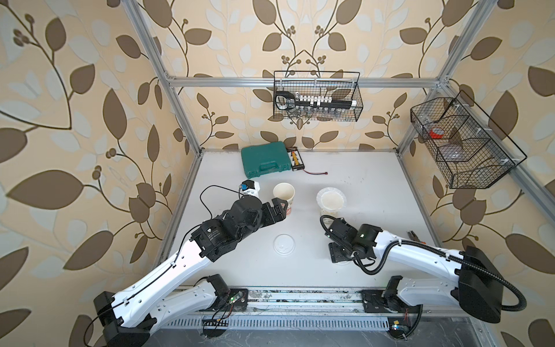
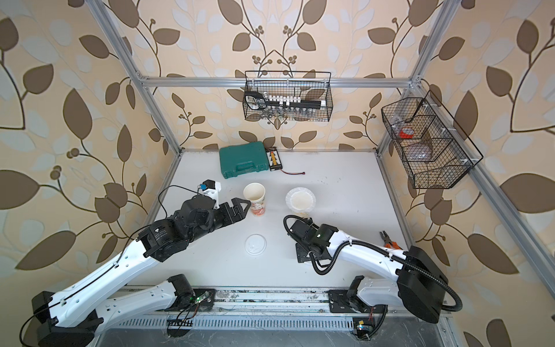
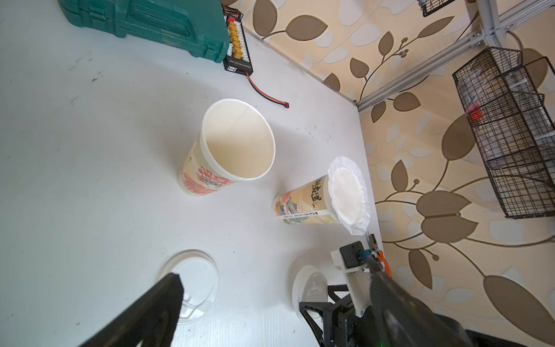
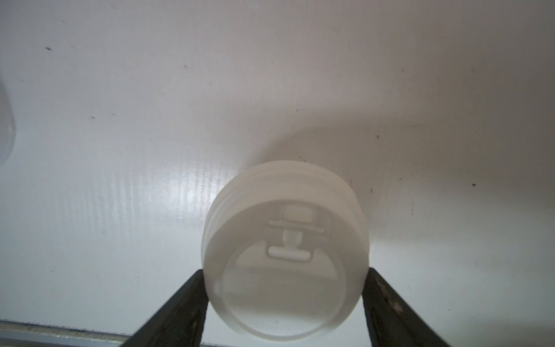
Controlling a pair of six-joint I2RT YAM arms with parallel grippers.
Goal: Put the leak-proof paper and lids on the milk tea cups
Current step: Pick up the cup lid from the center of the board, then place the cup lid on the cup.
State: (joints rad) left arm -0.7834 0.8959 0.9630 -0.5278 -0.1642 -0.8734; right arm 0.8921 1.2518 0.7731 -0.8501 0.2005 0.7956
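Observation:
The red-orange milk tea cup (image 1: 283, 192) (image 3: 237, 141) stands upright, its mouth uncovered. To its right stands the green-beige cup (image 3: 303, 201), with a leak-proof paper (image 1: 330, 199) (image 3: 348, 198) lying over its mouth. My left gripper (image 2: 244, 211) is open beside the red-orange cup's lower left side, holding nothing. Both of its fingers (image 3: 156, 309) show in the left wrist view. My right gripper (image 4: 285, 300) points down at the table in front of the green-beige cup. It is shut on a white lid (image 4: 285, 255), with a finger on each side of the lid.
A second white lid (image 1: 283, 245) (image 3: 192, 285) lies on the table between the arms. A green tool case (image 1: 265, 160) and a connector board (image 1: 295, 158) sit at the back. Pliers (image 2: 389, 240) lie near the right edge. Wire baskets (image 1: 316, 96) hang on the walls.

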